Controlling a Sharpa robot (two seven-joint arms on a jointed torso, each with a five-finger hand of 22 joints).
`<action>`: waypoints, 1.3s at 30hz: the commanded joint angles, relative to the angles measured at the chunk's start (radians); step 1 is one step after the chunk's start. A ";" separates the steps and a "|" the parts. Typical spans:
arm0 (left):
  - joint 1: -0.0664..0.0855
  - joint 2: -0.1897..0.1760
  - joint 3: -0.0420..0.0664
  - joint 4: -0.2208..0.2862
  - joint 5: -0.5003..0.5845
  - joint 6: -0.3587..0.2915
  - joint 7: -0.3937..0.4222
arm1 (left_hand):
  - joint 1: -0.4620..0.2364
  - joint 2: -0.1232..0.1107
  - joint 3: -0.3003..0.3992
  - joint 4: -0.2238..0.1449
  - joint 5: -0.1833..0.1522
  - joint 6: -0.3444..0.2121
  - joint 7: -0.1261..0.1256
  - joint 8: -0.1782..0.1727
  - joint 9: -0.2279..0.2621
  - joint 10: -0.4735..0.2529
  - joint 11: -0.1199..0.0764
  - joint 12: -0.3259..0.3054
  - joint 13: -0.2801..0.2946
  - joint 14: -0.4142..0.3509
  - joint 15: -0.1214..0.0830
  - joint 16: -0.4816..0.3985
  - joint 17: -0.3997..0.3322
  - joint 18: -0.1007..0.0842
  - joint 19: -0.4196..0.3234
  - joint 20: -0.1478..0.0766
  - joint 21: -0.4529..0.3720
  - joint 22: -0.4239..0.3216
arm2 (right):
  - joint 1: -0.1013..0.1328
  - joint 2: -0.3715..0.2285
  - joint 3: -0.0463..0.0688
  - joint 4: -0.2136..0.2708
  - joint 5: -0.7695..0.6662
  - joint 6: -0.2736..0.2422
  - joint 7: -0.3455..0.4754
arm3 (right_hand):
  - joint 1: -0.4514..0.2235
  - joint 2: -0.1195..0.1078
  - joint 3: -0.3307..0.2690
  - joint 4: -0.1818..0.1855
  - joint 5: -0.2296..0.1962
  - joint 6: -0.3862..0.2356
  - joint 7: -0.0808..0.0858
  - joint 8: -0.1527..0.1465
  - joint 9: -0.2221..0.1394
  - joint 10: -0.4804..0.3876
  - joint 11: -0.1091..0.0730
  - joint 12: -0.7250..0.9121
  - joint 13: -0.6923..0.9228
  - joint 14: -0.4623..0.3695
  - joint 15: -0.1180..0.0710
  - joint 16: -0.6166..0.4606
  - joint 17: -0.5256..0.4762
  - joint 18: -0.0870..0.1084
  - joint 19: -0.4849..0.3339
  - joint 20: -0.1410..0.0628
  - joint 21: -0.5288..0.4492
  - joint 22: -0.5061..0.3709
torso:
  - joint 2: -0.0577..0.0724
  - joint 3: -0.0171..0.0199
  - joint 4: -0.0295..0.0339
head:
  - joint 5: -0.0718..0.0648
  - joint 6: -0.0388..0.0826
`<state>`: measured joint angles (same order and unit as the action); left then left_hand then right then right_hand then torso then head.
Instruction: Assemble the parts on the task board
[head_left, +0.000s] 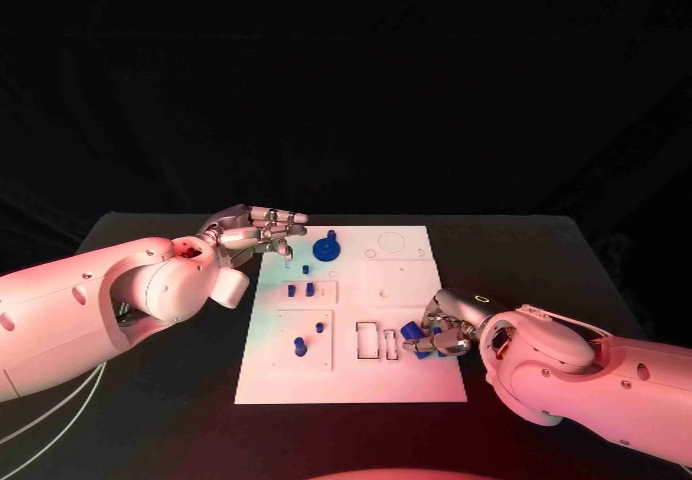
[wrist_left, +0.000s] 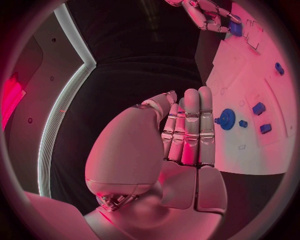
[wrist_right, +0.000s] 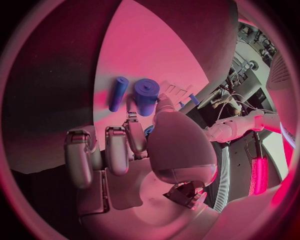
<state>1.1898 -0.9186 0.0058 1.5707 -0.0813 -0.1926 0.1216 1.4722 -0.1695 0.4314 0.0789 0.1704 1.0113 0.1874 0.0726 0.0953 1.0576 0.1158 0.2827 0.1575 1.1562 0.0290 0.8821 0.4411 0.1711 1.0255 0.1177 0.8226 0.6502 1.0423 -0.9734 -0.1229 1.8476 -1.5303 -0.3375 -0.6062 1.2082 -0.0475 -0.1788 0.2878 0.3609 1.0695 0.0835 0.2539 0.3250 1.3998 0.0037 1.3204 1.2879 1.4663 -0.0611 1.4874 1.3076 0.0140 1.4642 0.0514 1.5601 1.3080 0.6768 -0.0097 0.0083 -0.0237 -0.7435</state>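
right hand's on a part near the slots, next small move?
Probably lower the blue part the right hand holds into the nearby slot on the board: it sits right beside the slots. Left hand holds nothing, by the gear.

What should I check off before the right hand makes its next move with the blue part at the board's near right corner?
1. Right hand holds a blue part: ok, fingers closed around it.
2. Part over the task board: ok, near the slots at the board's right side.
3. Part lined up with a slot: cannot tell, fingers hide it.
4. Left hand clear of the right hand: ok, at the board's far left corner, holding nothing.
5. Blue gear undisturbed: ok, on the board beside the left hand.
6. Blue pegs in the board's left blocks: ok, upright.
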 joint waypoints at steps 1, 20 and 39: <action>0.001 0.000 0.001 0.003 0.005 0.017 0.001 | -0.002 0.007 -0.004 -0.001 0.002 -0.002 -0.003 0.002 -0.001 -0.007 -0.002 0.005 0.001 -0.009 0.001 -0.006 -0.002 0.014 -0.006 -0.001 -0.003 -0.001 | -0.012 0.003 -0.009 -0.009 -0.008 0.024 -0.028 | 0.032 0.014 0.006 -0.007 0.015 0.002 -0.006 0.002 0.006 0.013 -0.001 0.011 0.011 0.074 -0.001 0.006 0.110 -0.014 0.106 -0.003 0.010 0.263 | 0.000 -0.0003 0.0018 | 0.000 0.001; 0.000 0.003 0.001 0.003 0.005 0.031 0.001 | -0.004 0.009 -0.007 0.001 0.002 0.001 -0.004 0.004 -0.001 -0.011 -0.002 0.005 0.001 -0.010 0.002 -0.006 -0.004 0.014 -0.006 -0.001 -0.005 -0.002 | 0.014 0.005 -0.002 0.088 0.076 -0.158 0.009 | 0.070 0.057 0.013 0.000 0.070 0.018 -0.017 0.019 0.034 0.033 -0.011 0.029 0.040 0.076 -0.009 0.014 0.124 -0.014 0.107 -0.010 0.011 0.263 | 0.000 -0.0011 0.0015 | 0.000 0.008; 0.000 0.004 0.001 0.013 0.005 0.033 0.001 | -0.005 0.009 -0.007 0.001 0.002 0.001 -0.004 0.004 -0.001 -0.011 -0.002 0.005 0.001 -0.010 0.002 -0.006 -0.004 0.014 -0.006 -0.001 -0.005 -0.003 | 0.012 0.120 -0.003 0.008 0.141 -0.019 0.016 | -0.022 0.078 -0.042 0.004 0.026 0.019 -0.021 0.025 0.061 0.021 -0.015 -0.010 0.012 0.075 -0.012 0.009 0.117 -0.014 0.107 -0.013 0.011 0.263 | 0.001 -0.0002 0.0002 | 0.008 0.007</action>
<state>1.1897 -0.9165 0.0057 1.5802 -0.0813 -0.1776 0.1185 1.4722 -0.1695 0.4314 0.0789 0.1704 1.0113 0.1874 0.0726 0.0955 1.0540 0.1121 0.2827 0.1573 1.1527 0.0324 0.8821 0.4385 0.1711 1.0255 0.1177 0.8227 0.6488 1.0556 -0.8556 -0.1255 1.8593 -1.4060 -0.4048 -0.5977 1.1994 0.0338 -0.2184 0.2912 0.3904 1.0884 0.0622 0.2789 0.3879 1.4238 -0.0070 1.3130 1.2977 1.4665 -0.0683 1.4969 1.3074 0.0141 1.4643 0.0441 1.5671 1.3076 0.6777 -0.0110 0.0092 -0.0177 -0.7356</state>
